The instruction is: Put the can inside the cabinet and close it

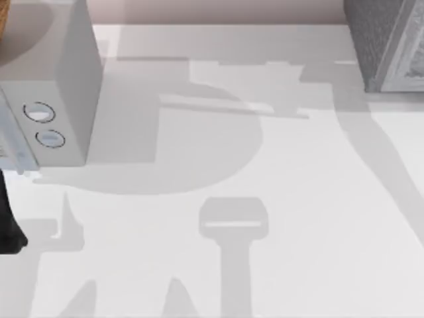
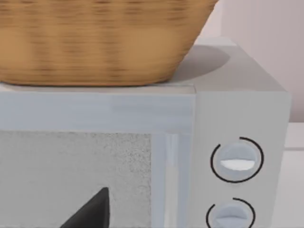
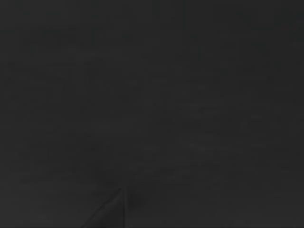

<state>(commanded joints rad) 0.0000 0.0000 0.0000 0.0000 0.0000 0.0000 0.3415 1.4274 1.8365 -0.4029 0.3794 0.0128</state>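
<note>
Cabinet at far right corner, can unsighted – can't judge which arm is nearer.
Top view: cabinet [image 1: 387, 43] at table [image 1: 285, 199] far right corner; white dial box [image 1: 50, 93] at left edge. Left wrist view: basket [image 2: 95, 40] atop that box, contents hidden. Right wrist view: dark. Can't tell either gripper's grip.

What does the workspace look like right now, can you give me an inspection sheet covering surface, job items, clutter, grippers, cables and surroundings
Surface: white table, crossed by grey shadows.
Job's things: cabinet at the top view's far right corner, dark speckled side and paler framed front.
Clutter: white box with two round dials at the left; woven basket on top of it.
Grippers: dark piece of the left arm at the left edge.
Cables: nothing seen.
Surroundings: pale wall behind; right wrist view is dark.
</note>
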